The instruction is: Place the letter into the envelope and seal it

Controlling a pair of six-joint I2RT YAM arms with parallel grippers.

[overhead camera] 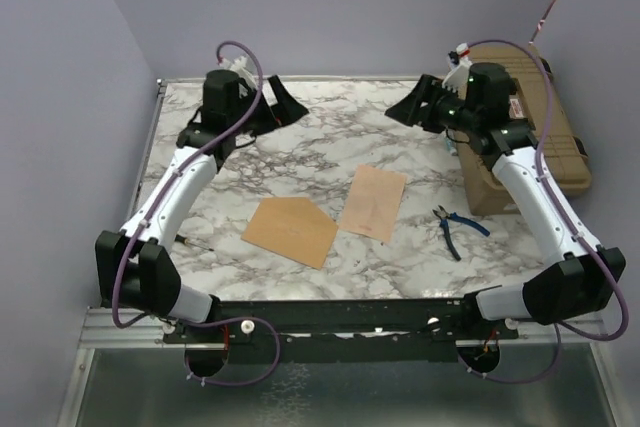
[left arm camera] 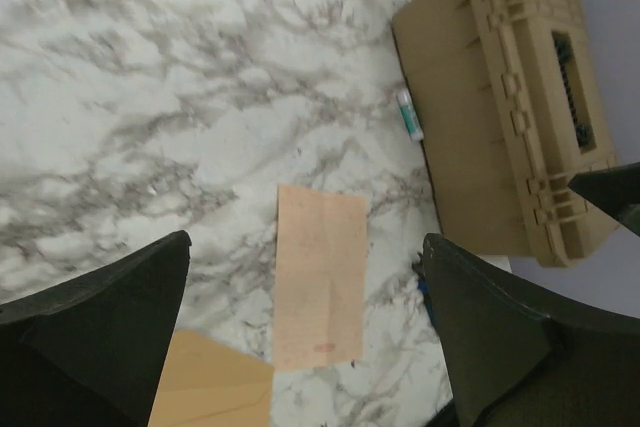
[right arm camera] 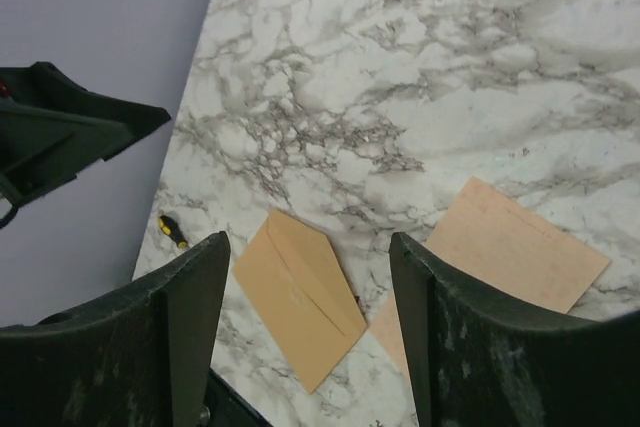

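Note:
The orange-brown envelope [overhead camera: 289,230] lies flat near the table's front middle, its flap open; it also shows in the right wrist view [right arm camera: 297,294] and partly in the left wrist view [left arm camera: 214,385]. The pale pinkish letter [overhead camera: 373,201] lies flat just right of it, their corners nearly touching; it also shows in the left wrist view [left arm camera: 318,286] and the right wrist view [right arm camera: 514,247]. My left gripper [overhead camera: 282,107] is open and empty, raised at the far left. My right gripper [overhead camera: 409,107] is open and empty, raised at the far right.
A tan hard case [overhead camera: 528,127] stands at the right edge. Blue-handled pliers [overhead camera: 455,227] lie in front of it. A small white-and-green tube [left arm camera: 410,114] lies beside the case. A small yellow-and-black screwdriver [right arm camera: 172,231] lies at the left edge.

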